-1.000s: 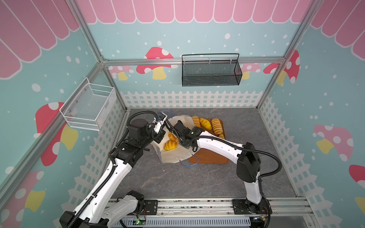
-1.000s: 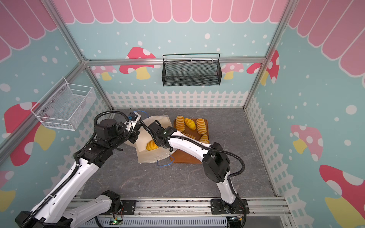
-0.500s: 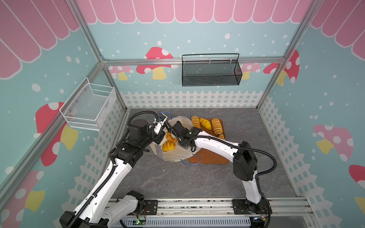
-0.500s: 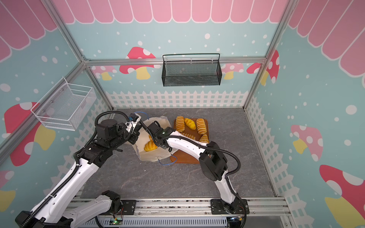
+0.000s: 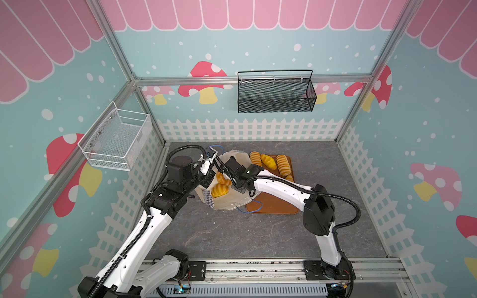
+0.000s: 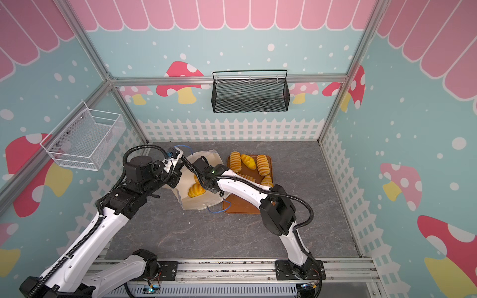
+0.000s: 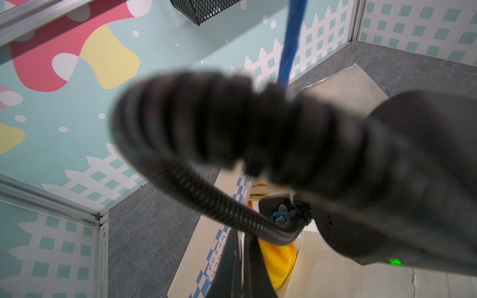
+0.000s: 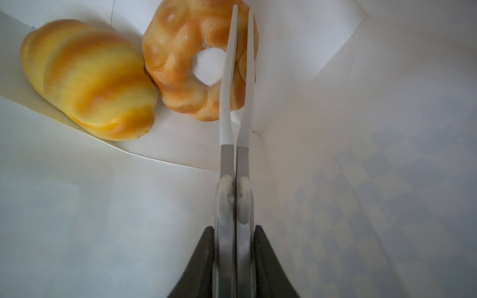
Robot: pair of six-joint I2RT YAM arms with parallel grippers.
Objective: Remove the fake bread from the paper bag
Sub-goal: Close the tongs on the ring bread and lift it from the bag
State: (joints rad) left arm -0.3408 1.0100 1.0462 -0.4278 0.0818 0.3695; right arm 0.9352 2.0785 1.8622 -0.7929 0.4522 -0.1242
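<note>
The paper bag [image 5: 229, 200] [image 6: 200, 202] lies on its side, mouth up, showing its blue checks [image 7: 206, 278]. My left gripper [image 7: 241, 238] [image 5: 207, 178] is shut on the bag's wall at the mouth. My right gripper [image 8: 242, 10] reaches into the bag from the right, its long white-tipped fingers [image 8: 227, 85] shut on one side of a ring doughnut [image 8: 178, 67]. A ridged loaf [image 8: 85, 77] [image 5: 220, 190] [image 6: 196, 190] of fake bread touches the doughnut. In both top views the right fingertips are hidden inside the bag.
Several more loaves [image 5: 268, 161] [image 6: 247, 161] lie on a brown tray [image 5: 273, 207] [image 6: 242, 207] right of the bag. A blue cord handle [image 5: 251, 209] trails over the tray. A black mesh basket [image 5: 275, 95] hangs on the back wall, a white wire basket [image 5: 116, 140] on the left wall.
My right gripper has reached a little deeper into the bag and shut on the ring doughnut. The left gripper keeps its hold on the bag, which has shifted slightly.
</note>
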